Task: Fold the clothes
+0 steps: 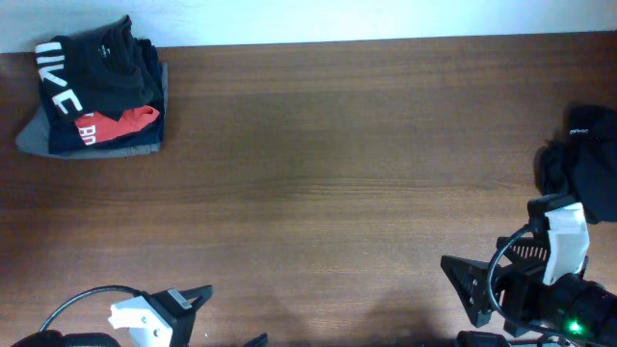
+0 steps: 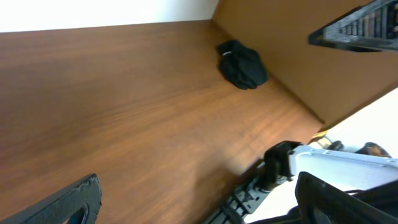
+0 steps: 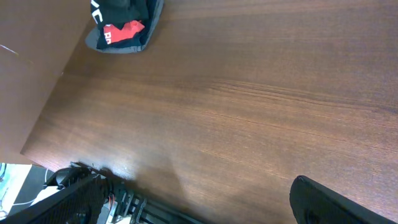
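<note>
Two lots of clothes are seen on the bench [image 1: 337, 173], well apart. A stack of clothes [image 1: 92, 72] is set in the far left corner, a black shirt with white lettering on top, grey cloth beneath and a red shirt [image 1: 130, 122] tucked between them. One dark garment [image 1: 593, 164] is left crumpled at the right edge, just beyond the right arm [image 1: 564, 241]; it is judged to lie there as the next piece to be taken. The bare wood between is judged to serve as folding space. Both the right arm and the left arm [image 1: 145, 318] are held high at the near edge, jaws spread wide, with nothing pinched. No basket or box is seen, so the clothes are contained by nothing.
</note>
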